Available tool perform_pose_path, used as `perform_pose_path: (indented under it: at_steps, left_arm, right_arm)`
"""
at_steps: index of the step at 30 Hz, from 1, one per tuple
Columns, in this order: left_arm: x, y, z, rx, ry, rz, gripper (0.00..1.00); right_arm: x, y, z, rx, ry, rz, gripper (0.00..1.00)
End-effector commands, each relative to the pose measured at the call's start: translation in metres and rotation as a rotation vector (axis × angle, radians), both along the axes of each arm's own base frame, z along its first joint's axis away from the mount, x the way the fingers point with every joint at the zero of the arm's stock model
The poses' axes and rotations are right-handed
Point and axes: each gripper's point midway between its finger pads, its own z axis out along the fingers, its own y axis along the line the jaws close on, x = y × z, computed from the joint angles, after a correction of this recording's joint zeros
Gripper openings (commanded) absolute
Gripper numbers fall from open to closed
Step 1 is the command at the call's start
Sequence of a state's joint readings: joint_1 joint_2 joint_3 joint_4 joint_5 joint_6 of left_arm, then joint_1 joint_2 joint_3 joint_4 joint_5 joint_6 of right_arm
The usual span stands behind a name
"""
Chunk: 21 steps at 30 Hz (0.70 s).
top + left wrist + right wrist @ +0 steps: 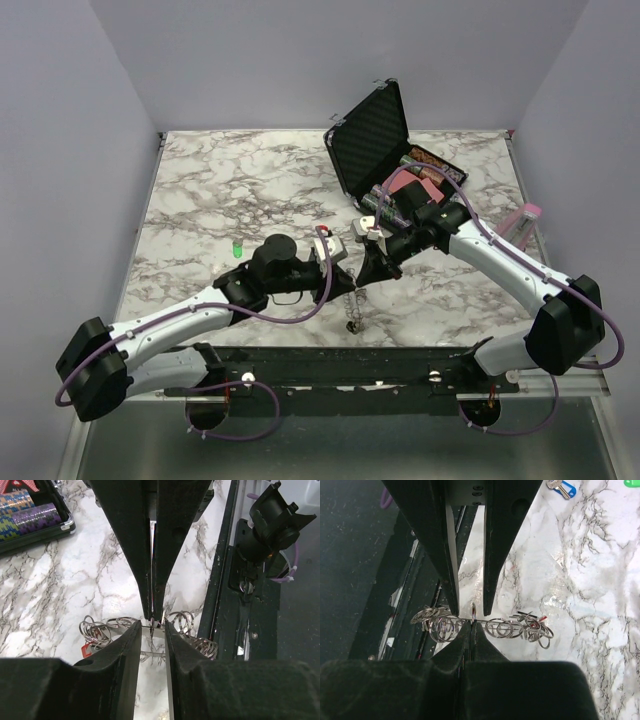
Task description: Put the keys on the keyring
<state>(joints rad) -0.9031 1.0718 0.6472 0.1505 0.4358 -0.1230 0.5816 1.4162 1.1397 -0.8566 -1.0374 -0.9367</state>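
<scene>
Closest to us in the overhead view sits the black rail (330,365) that carries both arm bases at the near edge of the marbled surface (220,190). Starting at the left, we see the left arm (170,325) stretched in toward the middle. Past its wrist a small green piece (237,248) lies on the marble, and the right wrist view shows a small blue-and-silver piece (562,489) lying near it.

The left fingers (125,670) stand a narrow way apart, one on each side of the spot where the keyring is gripped. A small upright ring (473,611) stands between them with a gap on either side, so we see them holding nothing.

The keyring (352,305), a chain of linked silver rings, hangs between the two arms near the front of the surface; we cannot tell whether its ends touch the marble. A red piece (86,649) sits among the rings at one end.

The right fingers (170,555) are pressed together and pinch the chain at its middle. Behind them a black case (370,140) stands open with its lid raised. The right arm (500,255) runs back to the right, where a pink object (527,215) lies at the edge.
</scene>
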Motion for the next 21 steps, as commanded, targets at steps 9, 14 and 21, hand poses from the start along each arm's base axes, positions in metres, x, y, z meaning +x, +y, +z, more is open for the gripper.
perform_pose_path:
  at_steps: [9,14,21]
  left_arm:
    - [-0.005,-0.007,0.003,0.008,0.019,-0.055,0.12]
    - [-0.006,-0.009,0.007,-0.020,0.020,-0.061,0.00]
    - [-0.002,0.004,0.031,-0.209,-0.021,0.054,0.00]
  right_arm:
    - [-0.003,0.006,0.012,0.044,0.001,0.030,0.00]
    - [-0.004,0.006,0.013,0.049,0.004,0.032,0.00]
    - [-0.008,0.008,0.015,0.072,0.043,0.040,0.06]
